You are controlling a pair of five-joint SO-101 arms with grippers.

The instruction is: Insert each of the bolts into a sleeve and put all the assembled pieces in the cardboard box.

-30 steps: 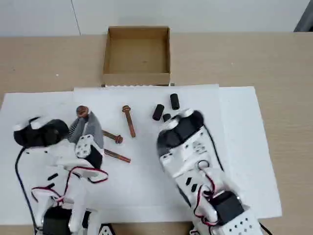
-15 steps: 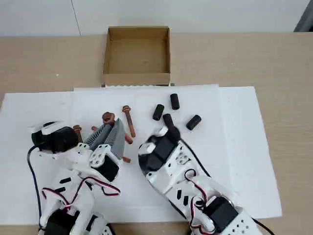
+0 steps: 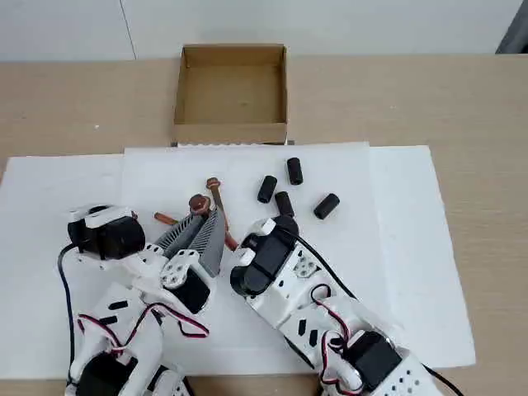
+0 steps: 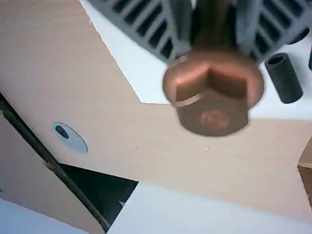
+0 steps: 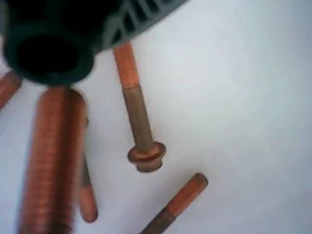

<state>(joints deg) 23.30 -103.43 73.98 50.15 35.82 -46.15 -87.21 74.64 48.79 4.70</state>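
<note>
Two arms at the work sheet. The left gripper [image 3: 200, 219] is closed on a bolt [image 4: 212, 95]. Its grey fingers [image 4: 141, 22] clamp the shank just behind the flanged hexagonal head, which juts past the fingertips toward the cardboard box [image 3: 231, 132]. The right gripper [image 5: 58, 29] is clamped on a black sleeve [image 5: 48, 51], seen end-on with its bore open. The right wrist view also shows a thick threaded shank [image 5: 51, 161] ending just beside the mouth of this sleeve. Which bolt it belongs to, and whether it touches the sleeve, cannot be told. In the high view the two grippers lie close together near the middle of the white sheet [image 3: 396, 247], the left arm toward the sheet's left side. A loose bolt [image 3: 219, 202] lies flat just beside the left gripper, head toward the box, and a second bolt [image 3: 165, 219] shows partly from behind that gripper. Four loose sleeves [image 3: 294, 171] [image 3: 266, 188] [image 3: 283, 202] [image 3: 327, 205] lie scattered on the sheet between the right arm and the box, one just beside the arm's dark housing. The box stands open-topped at the sheet's far edge, well apart from both grippers. The sheet covers the near part of a tan wooden counter [image 3: 429, 99], and a white wall [image 3: 330, 25] rises behind it.
</note>
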